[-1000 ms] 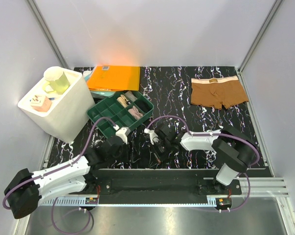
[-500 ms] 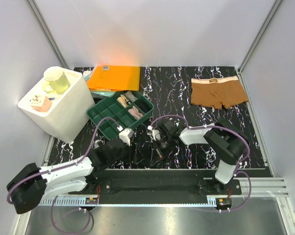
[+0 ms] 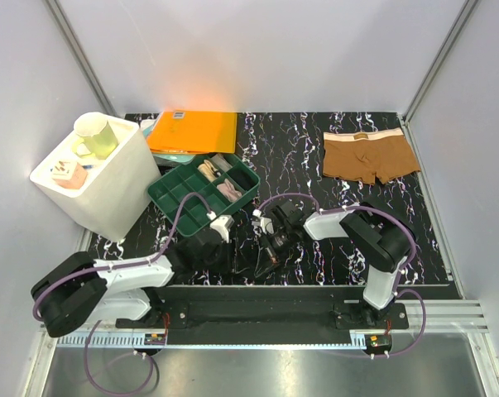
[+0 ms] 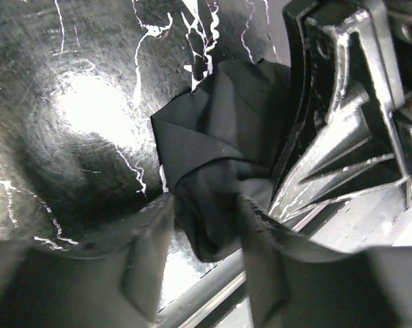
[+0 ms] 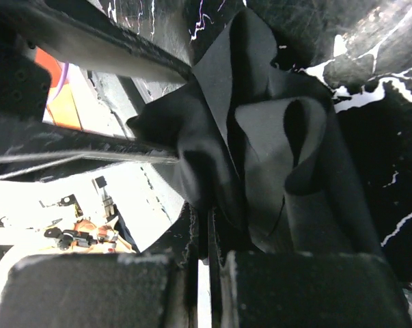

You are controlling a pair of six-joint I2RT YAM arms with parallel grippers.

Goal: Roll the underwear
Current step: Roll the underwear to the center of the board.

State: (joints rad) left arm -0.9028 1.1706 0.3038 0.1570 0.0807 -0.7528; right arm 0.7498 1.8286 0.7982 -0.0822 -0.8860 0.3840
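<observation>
The black underwear [image 4: 216,164] lies bunched into a thick fold near the front edge of the marbled mat [image 3: 315,157], between my two grippers. My left gripper [image 4: 207,236] has the fold's end between its still-open fingers, with a gap beside the cloth. My right gripper [image 5: 209,239] is shut, and a pinch of the black underwear [image 5: 260,150] runs down into its jaws. In the top view the left gripper [image 3: 231,246] and right gripper [image 3: 268,246] sit close together. The brown underwear [image 3: 369,157], with its pale waistband, lies flat at the back right.
A green compartment tray [image 3: 176,198] holding small rolled items stands left of centre. Behind it lies an orange folder [image 3: 191,131]. A white box [image 3: 108,194] with a pale green mug [image 3: 94,135] on top stands at the far left. A black base rail [image 3: 257,299] runs just in front of the grippers.
My left arm has reached further right and forward to the black underwear, and its jaws have narrowed round the fold. The right gripper is nearly where it was and stays shut on the cloth.
</observation>
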